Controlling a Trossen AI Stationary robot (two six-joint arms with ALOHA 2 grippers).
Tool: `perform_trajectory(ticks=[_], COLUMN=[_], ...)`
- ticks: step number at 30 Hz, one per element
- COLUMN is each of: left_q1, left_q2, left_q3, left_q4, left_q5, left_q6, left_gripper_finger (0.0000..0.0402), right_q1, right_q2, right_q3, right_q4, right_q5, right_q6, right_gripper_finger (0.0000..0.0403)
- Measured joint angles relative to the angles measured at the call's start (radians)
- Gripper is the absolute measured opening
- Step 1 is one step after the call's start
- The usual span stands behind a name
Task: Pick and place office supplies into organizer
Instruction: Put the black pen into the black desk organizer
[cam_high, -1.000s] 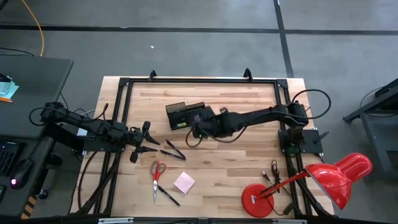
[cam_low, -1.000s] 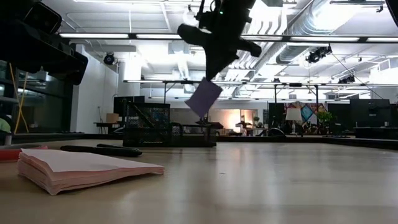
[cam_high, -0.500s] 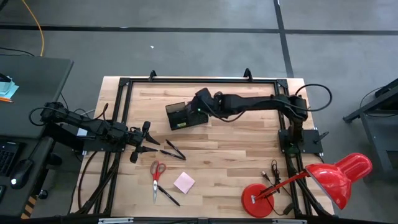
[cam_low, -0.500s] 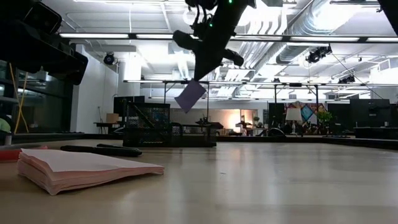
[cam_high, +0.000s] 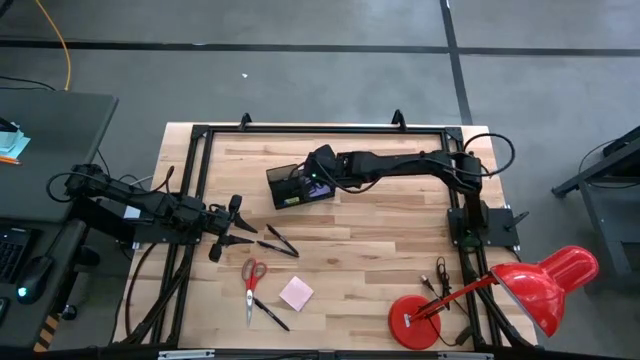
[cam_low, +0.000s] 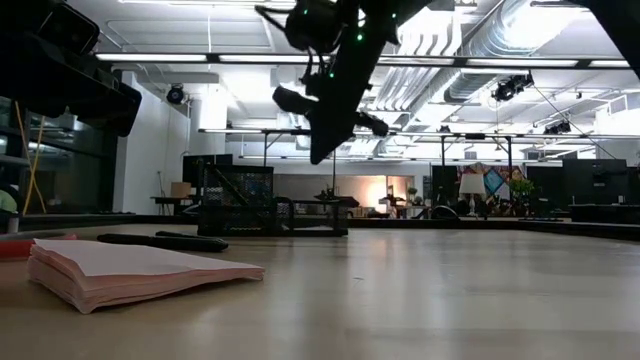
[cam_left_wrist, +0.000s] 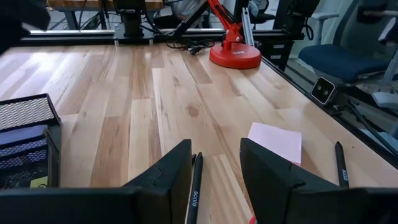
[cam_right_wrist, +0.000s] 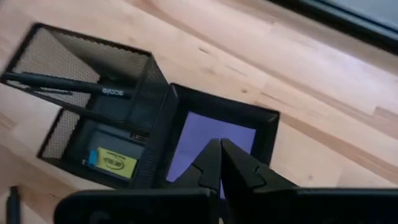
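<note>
— How is the light across the table (cam_high: 360, 230)?

— Even and soft from above; shadows under the arms are faint. At table height the ceiling light strips (cam_low: 180, 57) glare hard, so the arm hangs in silhouette.

— And focus?

— The pink sticky-note pad (cam_low: 120, 270) up close is soft, and the nearest tabletop blurs. In both wrist views the near fingers are dark and smeared.

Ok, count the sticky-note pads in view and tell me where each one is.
2. The pink pad lies on the table beside the scissors. The purple pad is inside one compartment of the organizer, under the right gripper. Others may be hidden.
</note>
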Motion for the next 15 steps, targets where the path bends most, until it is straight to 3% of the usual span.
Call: perform_trajectory(ticks=[6, 15], left_q1=[0.000, 0.000], left_q2=[0.000, 0.000], left_q3=[0.000, 0.000], left_q4=[0.000, 0.000], left_q5=[0.000, 0.000], left_q6=[0.000, 0.000], left_gripper_finger=[0.0122, 0.0122], right_q1=[-0.006, 0.140], right_q2=[0.009, -0.019], right_q3=[0.000, 0.000], right_q4=[-0.002, -0.011], right_q5=[0.026, -0.120], right_q6=[-0.057, -0.039], right_gripper_finger=[0.0000, 0.0000])
